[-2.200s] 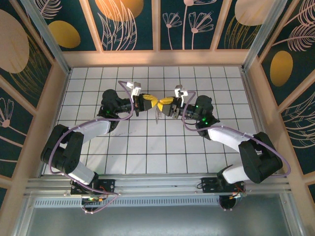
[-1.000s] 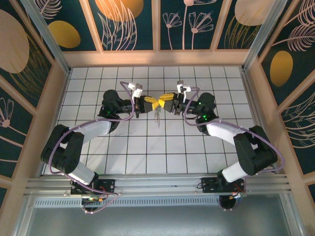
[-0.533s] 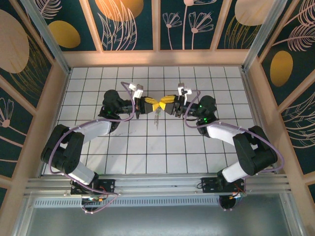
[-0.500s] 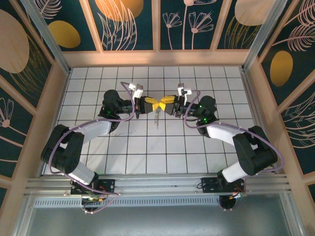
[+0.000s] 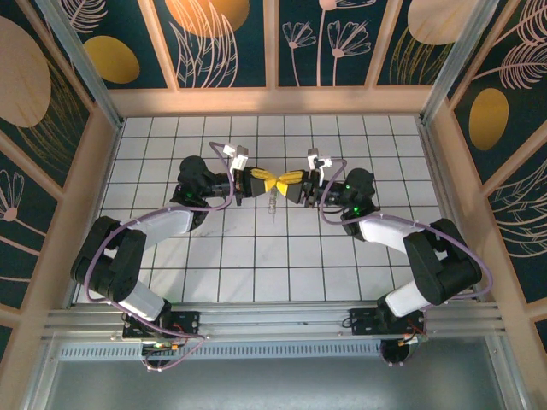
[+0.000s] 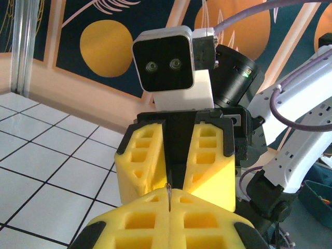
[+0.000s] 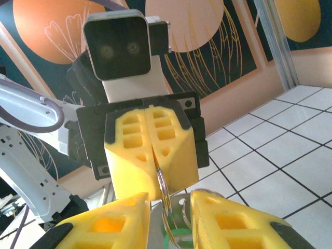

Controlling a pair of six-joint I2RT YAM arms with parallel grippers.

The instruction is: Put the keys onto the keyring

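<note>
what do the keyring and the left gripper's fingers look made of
The keyring: thin metal wire, it seems, silvery and glossy, catching light. The left gripper has fingers of matte yellow plastic, possibly 3D-printed, judging by their hollow pockets and flat colour.

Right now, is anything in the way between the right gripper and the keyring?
Nothing visible. The keyring sticks out of the shut left gripper straight into the gap between the fingers of the open right gripper. A green bit of the keys sits low in that gap.
</note>
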